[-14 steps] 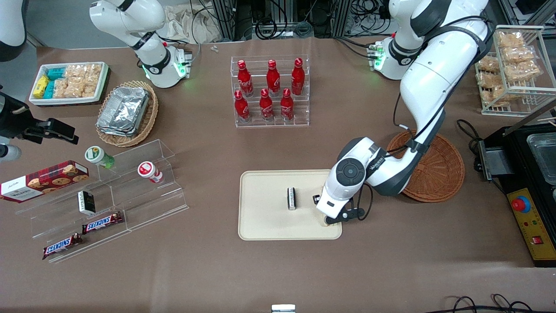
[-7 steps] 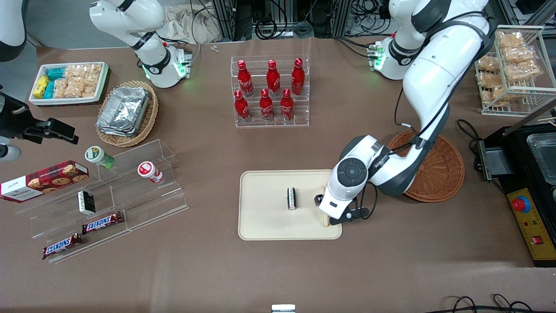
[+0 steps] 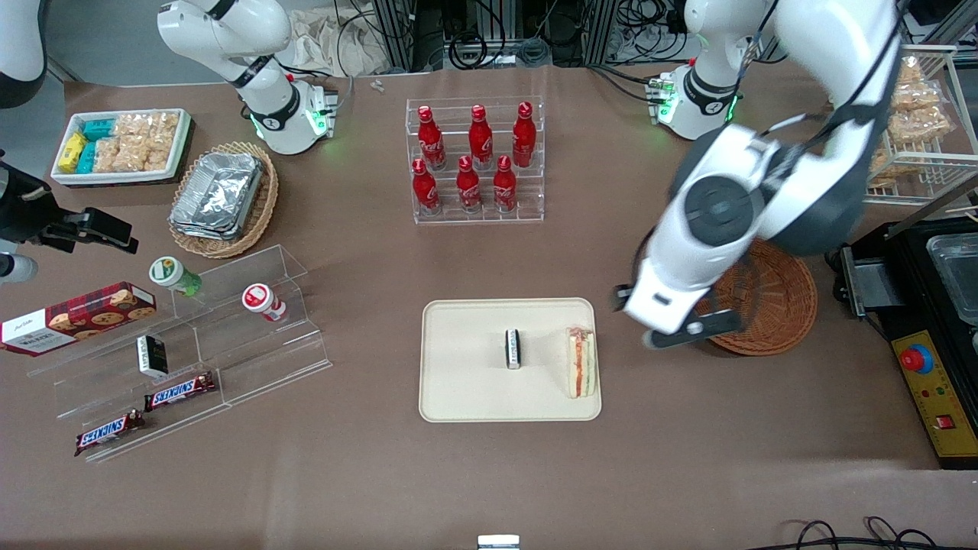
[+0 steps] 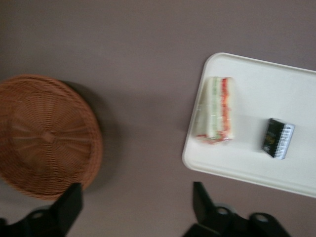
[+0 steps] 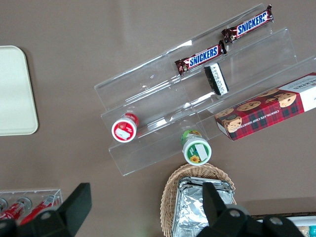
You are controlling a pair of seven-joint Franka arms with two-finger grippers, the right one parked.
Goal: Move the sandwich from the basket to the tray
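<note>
Broadly, the brown table carries the whole scene, and the biggest thing over it is the working arm, bent high with its wrist turned down so the camera on it looks straight at the surface. That raised pose suits a gripper with nothing left to carry: it clears the tray's rim and the load alike.

Next in size, the tray lies flat near the front camera, its low rim enough to keep a soft wedge from sliding off. The basket sits just beside the tray toward the working arm's end of the table, and the wrist view shows its woven bowl with nothing in it.

The sandwich rests on the tray, close along the edge nearest the basket, lying with its layered pink and green cut edge facing up. A small dark packet stands on the tray too, apart from the sandwich.

Smallest, the gripper hangs above bare table between tray and basket, touching neither. Its two fingers stand spread wide with only tabletop between them, gripping nothing. Judging from this, the placing looks complete.
</note>
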